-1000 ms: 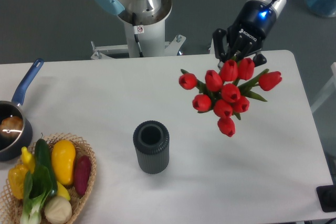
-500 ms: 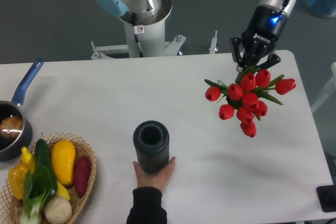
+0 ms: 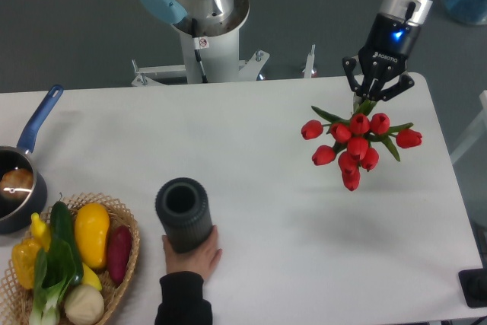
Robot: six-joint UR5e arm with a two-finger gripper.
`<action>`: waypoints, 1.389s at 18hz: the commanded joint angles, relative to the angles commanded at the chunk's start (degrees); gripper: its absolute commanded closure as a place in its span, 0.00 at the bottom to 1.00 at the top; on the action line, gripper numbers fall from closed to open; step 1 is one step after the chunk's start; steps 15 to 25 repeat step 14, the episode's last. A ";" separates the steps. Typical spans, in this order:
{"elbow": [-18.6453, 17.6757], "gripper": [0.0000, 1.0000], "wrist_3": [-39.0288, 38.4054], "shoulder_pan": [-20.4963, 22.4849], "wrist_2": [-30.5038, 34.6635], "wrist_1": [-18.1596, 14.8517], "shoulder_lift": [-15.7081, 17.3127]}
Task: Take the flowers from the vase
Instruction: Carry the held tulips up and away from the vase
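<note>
My gripper (image 3: 367, 101) is at the right back of the table, shut on the green stems of the flowers (image 3: 354, 146). The bunch of red tulip buds hangs below the fingers, held in the air over the white table (image 3: 266, 150). The vase (image 3: 183, 215), a dark grey ribbed cylinder, stands empty at the front left of centre, far from the gripper. A person's hand (image 3: 196, 253) in a dark sleeve holds the vase from the front.
A wicker basket (image 3: 125, 253) with yellow, green and purple vegetables sits at the front left corner. A dark saucepan with a blue handle (image 3: 39, 119) is at the left edge. The robot base (image 3: 202, 28) stands behind the table.
The gripper has carried the flowers further right and slightly back. A hand came in from the front, took the vase and slid it to the left.
</note>
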 joint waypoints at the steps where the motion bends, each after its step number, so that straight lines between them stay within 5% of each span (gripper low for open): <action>1: 0.61 1.00 0.54 -0.35 1.58 -0.17 -0.35; 9: 4.74 0.98 4.66 -10.18 22.05 -0.35 -3.07; 12: 7.90 0.99 4.76 -13.27 26.98 -3.94 -4.74; 25: 9.75 0.99 4.85 -13.80 27.96 -5.62 -5.62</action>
